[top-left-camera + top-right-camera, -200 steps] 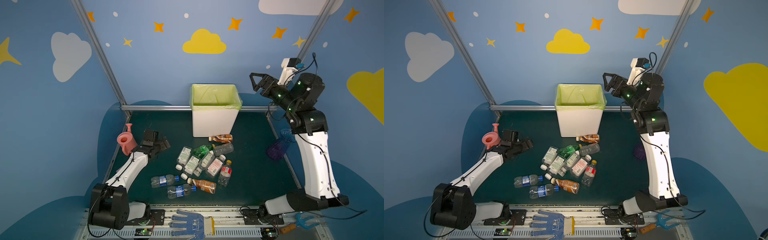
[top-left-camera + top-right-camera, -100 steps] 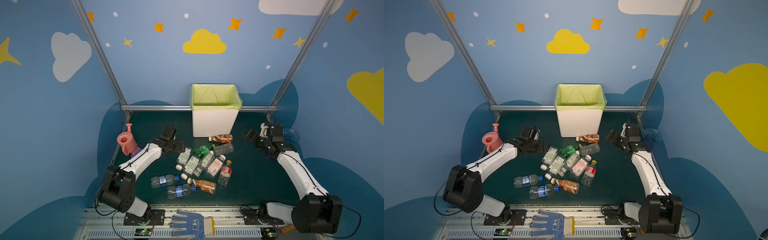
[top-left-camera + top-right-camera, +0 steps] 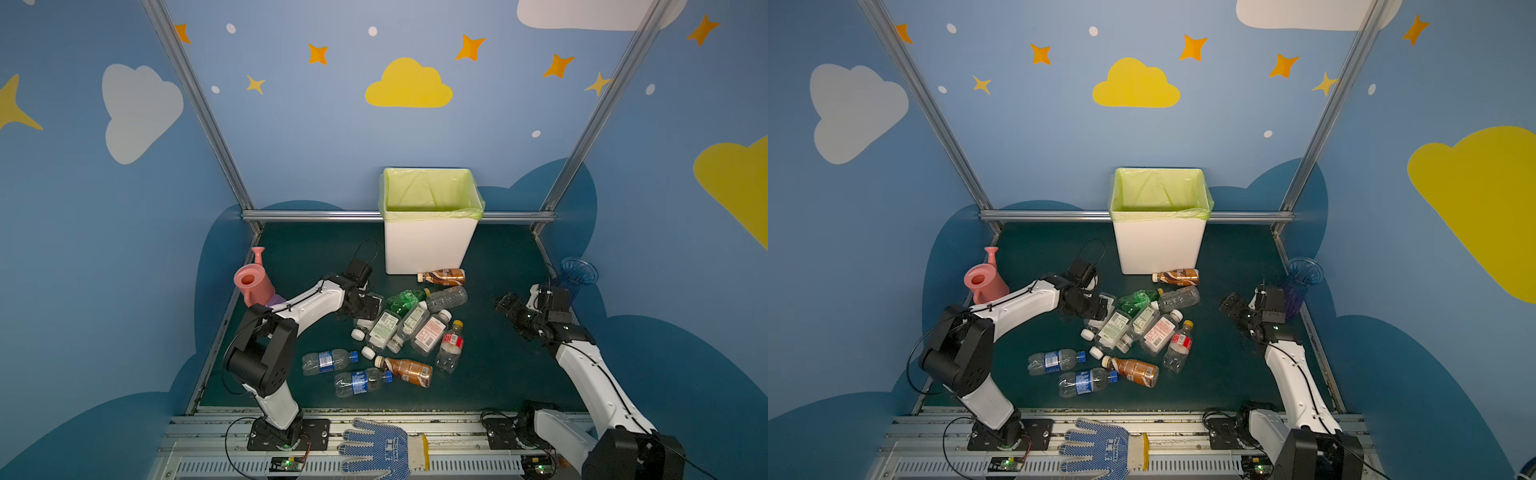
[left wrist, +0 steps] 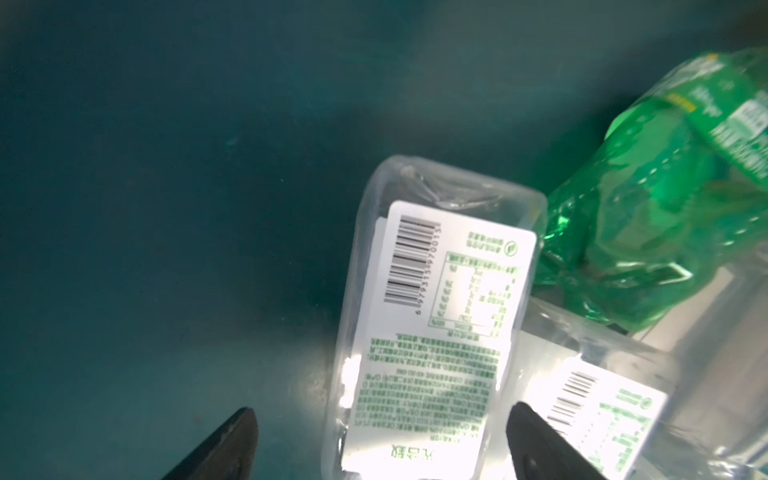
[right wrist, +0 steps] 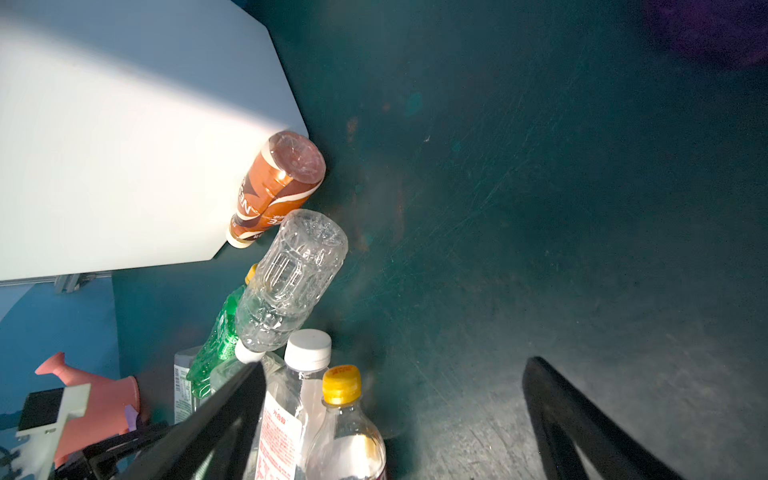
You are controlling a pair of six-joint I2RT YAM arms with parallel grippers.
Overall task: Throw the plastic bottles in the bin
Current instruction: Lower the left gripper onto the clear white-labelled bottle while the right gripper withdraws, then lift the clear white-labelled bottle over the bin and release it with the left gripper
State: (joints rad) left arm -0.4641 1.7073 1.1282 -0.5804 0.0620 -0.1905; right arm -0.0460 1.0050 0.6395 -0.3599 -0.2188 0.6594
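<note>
Bottles (image 3: 415, 328) lie heaped before the bin (image 3: 428, 245); my left tool (image 4: 382, 409) stands open astride a clear labelled bottle (image 4: 436, 311), right tool (image 5: 395, 365) open, empty. Closing off-centre could squirt it away or snag its neighbour (image 4: 590, 415).

left gripper (image 3: 371, 304): tips hidden under wrist, 9 o'clock of pile (image 3: 428, 332)
clear bottle (image 4: 432, 332): one end cropped, label print blurred
green bottle (image 4: 648, 232): far end cropped
bin (image 3: 428, 249): floor hidden, 12 o'clock
purple thing (image 3: 276, 298): mostly under left arm, beside watering can (image 3: 254, 284), 9 o'clock, unidentifiable
</note>
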